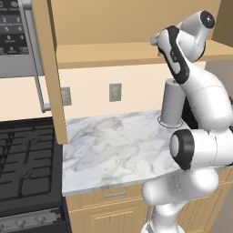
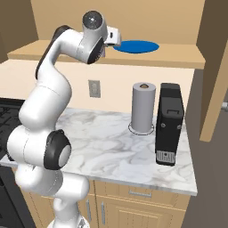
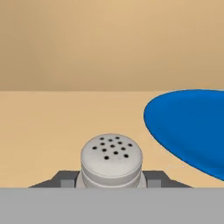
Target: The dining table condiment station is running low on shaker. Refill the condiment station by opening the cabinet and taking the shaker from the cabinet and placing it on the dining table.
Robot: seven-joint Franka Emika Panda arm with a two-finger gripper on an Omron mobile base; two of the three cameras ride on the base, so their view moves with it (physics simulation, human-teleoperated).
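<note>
My gripper (image 3: 112, 180) is clamped on the upright shaker (image 3: 112, 158) inside the cabinet (image 2: 178, 53), blue plate (image 3: 192, 127) just beside it

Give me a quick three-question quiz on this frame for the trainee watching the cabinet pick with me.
1. True or false: the hand has its fingers on either side of the shaker.
2. What lies on the cabinet shelf beside the shaker: A) a blue plate, B) a red cup, C) a knife?
3. What stands next to the paper-towel roll on the counter?

Key
1. True; the fingers flank its sides.
2. A.
3. A black appliance.
</note>
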